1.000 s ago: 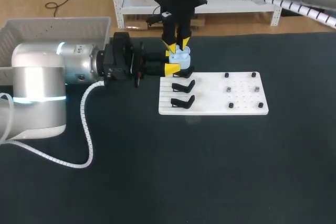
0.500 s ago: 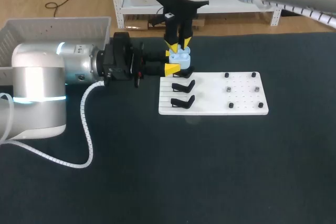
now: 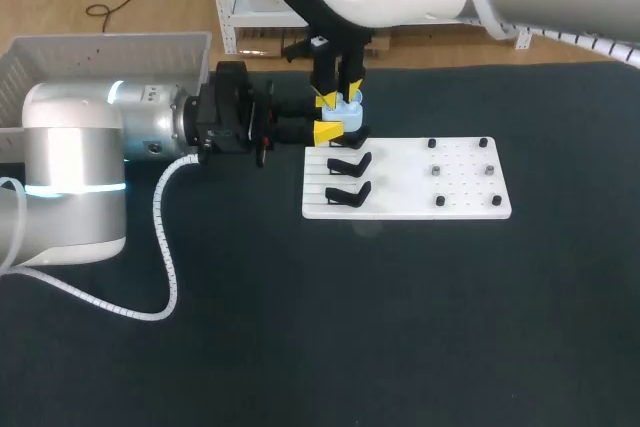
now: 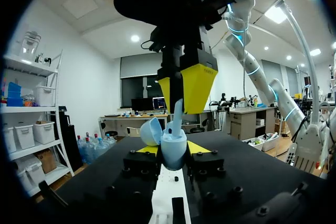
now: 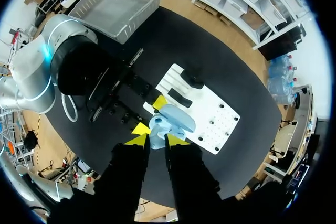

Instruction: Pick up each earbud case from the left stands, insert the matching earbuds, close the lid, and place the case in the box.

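A light blue earbud case [image 3: 343, 113] with its lid [image 4: 151, 131] swung open is held at the far left corner of the white board [image 3: 470, 205]. My left gripper [image 3: 335, 123] comes in level from the left and is shut on the case body [image 4: 173, 149]. My right gripper [image 3: 338, 95] hangs straight down over the case, shut on a pale blue earbud [image 4: 177, 115] whose lower end reaches into the case. From the right wrist, the case [image 5: 161, 125] lies just ahead of my right gripper [image 5: 156, 140].
Three empty black stands [image 3: 349, 162] [image 3: 346, 193] sit on the board's left part, with small black pegs [image 3: 437, 171] on its right part. A grey basket [image 3: 100, 47] stands at the table's far left, behind my left arm.
My right gripper has sunk a little toward the case with the earbud, and the right arm's wrist has shifted slightly. The left arm and case have kept still.
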`<state>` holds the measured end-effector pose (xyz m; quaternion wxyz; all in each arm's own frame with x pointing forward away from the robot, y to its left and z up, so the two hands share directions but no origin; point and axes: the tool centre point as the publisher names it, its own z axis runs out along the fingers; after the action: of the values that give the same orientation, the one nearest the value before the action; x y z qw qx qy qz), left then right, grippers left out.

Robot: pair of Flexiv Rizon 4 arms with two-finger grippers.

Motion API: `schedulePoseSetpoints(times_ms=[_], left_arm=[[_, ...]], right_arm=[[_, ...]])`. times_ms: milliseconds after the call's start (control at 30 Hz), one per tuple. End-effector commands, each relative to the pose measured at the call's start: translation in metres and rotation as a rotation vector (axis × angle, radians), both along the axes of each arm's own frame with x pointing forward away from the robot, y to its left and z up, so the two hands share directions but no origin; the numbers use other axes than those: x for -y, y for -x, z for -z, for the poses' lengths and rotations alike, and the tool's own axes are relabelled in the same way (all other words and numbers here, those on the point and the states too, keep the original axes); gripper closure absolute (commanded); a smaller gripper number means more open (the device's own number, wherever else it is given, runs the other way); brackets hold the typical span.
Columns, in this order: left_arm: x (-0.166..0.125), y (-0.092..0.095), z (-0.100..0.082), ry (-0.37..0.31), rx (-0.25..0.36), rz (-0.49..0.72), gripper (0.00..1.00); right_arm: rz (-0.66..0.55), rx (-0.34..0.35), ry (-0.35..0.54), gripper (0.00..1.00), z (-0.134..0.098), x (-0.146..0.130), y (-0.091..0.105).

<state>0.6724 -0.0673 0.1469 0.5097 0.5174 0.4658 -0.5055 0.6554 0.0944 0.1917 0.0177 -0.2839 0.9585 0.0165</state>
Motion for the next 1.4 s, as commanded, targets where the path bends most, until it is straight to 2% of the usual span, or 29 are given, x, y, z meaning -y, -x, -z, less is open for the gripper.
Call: schedulePoseSetpoints(times_ms=[33,1133,1167,1233,1267,1300,1400], left_arm=[[0.0,-0.001,0.0,0.0,0.0,0.001,1.0],[0.0,-0.001,0.0,0.0,0.0,0.001,1.0],[0.0,-0.001,0.0,0.0,0.0,0.001,1.0],[0.0,-0.001,0.0,0.0,0.0,0.001,1.0],[0.0,-0.001,0.0,0.0,0.0,0.001,1.0],[0.0,-0.001,0.0,0.0,0.0,0.001,1.0],[0.0,-0.001,0.0,0.0,0.0,0.001,1.0]], right_arm=[[0.005,-0.003,0.006,1.0,0.002,-0.003,-0.001],[0.025,-0.018,0.019,1.0,0.011,-0.004,-0.012],[0.026,-0.021,0.018,0.94,0.011,-0.004,-0.012],[0.027,-0.025,0.012,0.25,0.011,-0.005,-0.012],[0.027,-0.025,0.011,0.06,0.01,-0.005,-0.012],[0.029,-0.024,0.008,0.0,0.008,-0.005,-0.011],[0.031,-0.02,0.004,0.0,0.004,-0.004,-0.008]])
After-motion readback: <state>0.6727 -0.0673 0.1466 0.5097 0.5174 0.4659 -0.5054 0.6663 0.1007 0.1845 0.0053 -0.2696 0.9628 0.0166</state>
